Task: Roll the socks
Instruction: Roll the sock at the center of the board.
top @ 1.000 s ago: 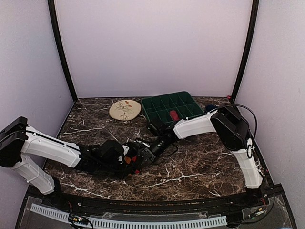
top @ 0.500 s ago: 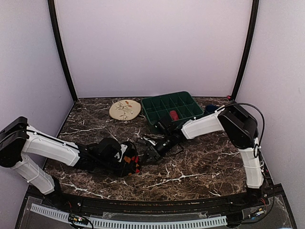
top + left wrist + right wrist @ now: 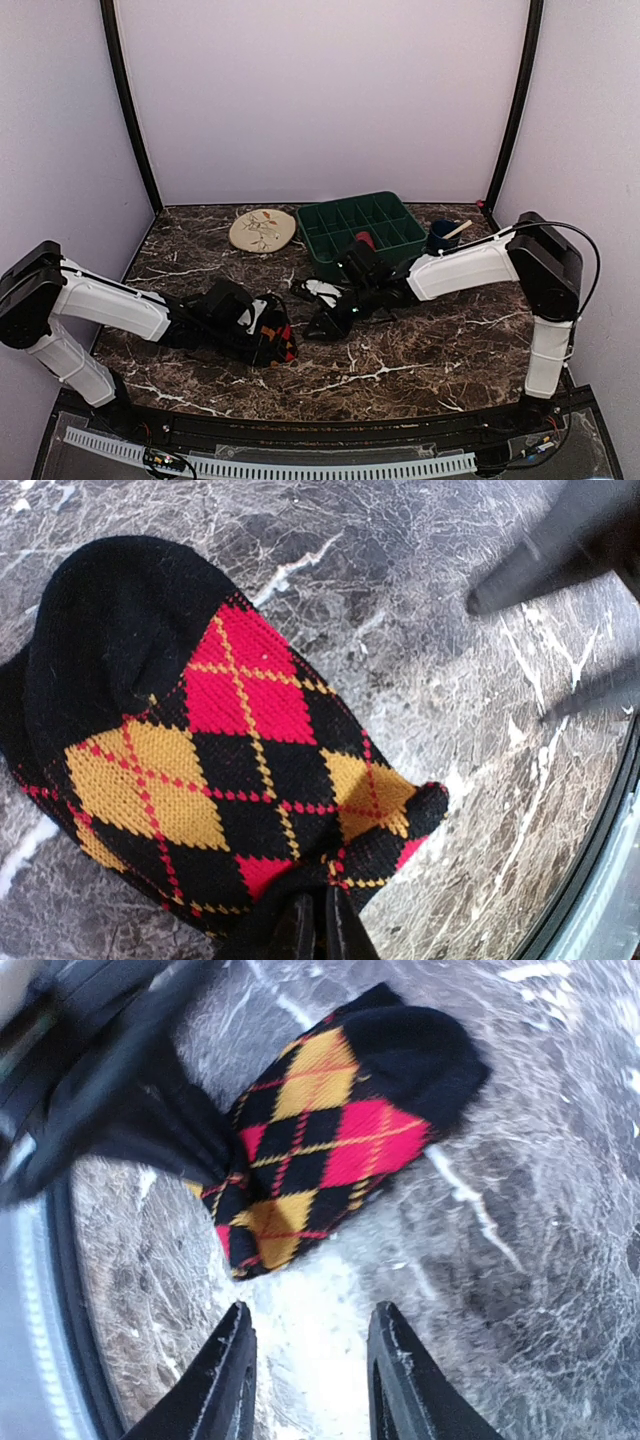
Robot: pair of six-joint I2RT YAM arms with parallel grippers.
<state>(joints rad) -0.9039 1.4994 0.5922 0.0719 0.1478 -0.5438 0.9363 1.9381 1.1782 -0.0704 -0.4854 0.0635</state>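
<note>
A black argyle sock bundle with red and yellow diamonds lies on the marble table in front of the left arm. It fills the left wrist view and shows in the right wrist view. My left gripper is shut on the sock's near edge, its jaws pressed together in the fabric. My right gripper is open and empty, a short way right of the sock, its tips low over the table.
A green divided tray with a red item stands at the back centre. A round patterned plate lies to its left. A dark blue cup with a stick stands right of the tray.
My right gripper has risen a little and moved slightly to the right. The sock stays with the left gripper, which has barely moved.
</note>
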